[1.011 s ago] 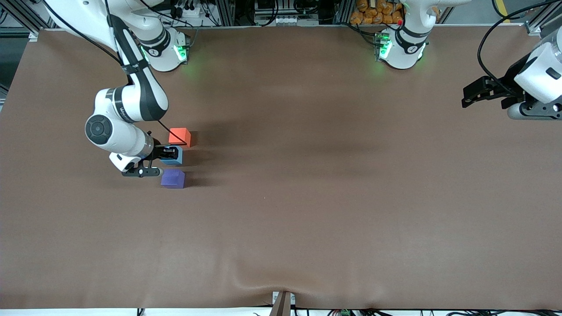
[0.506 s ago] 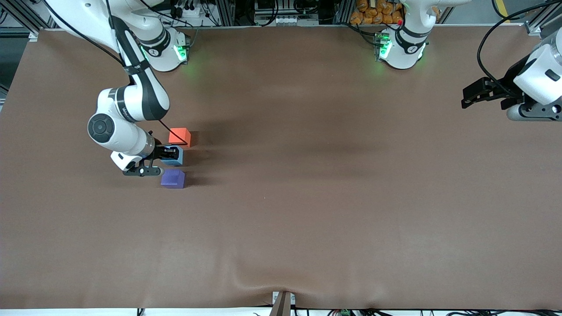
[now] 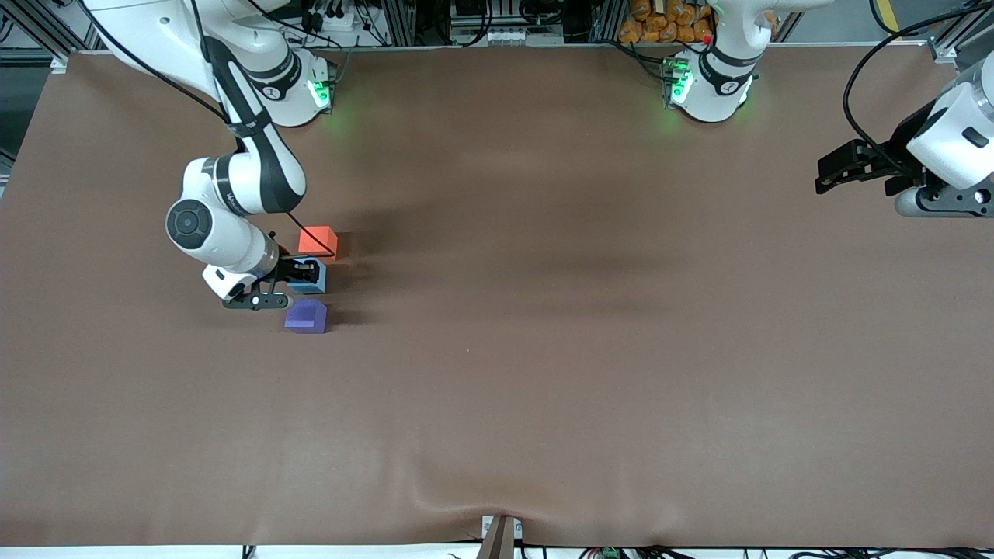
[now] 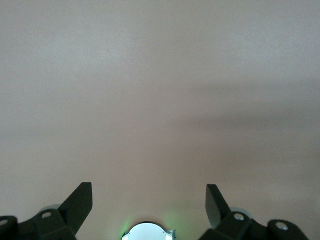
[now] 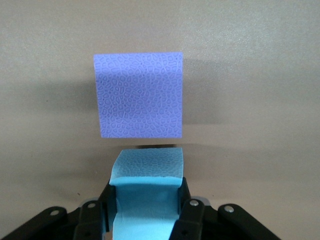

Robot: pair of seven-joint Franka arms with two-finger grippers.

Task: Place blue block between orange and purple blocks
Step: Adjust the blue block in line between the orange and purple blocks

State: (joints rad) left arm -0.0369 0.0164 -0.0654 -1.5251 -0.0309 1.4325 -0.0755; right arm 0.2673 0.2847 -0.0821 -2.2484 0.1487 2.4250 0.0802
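The blue block (image 3: 315, 285) is gripped in my right gripper (image 3: 307, 273), whose fingers (image 5: 111, 199) press on its two sides. It is low at the table, between the orange block (image 3: 318, 241), which is farther from the front camera, and the purple block (image 3: 306, 317), which is nearer. In the right wrist view the blue block (image 5: 146, 172) sits just short of the purple block (image 5: 140, 95) with a thin gap between them. My left gripper (image 3: 825, 175) is open and empty over the left arm's end of the table and waits; it also shows in the left wrist view (image 4: 149, 200).
The brown table cover (image 3: 543, 349) has a wrinkle at its front edge near the middle. The right arm's elbow (image 3: 198, 225) hangs beside the three blocks.
The right arm's elbow has shifted slightly toward the table's middle, and the gripper with the blue block has edged the same way. The left arm has barely moved.
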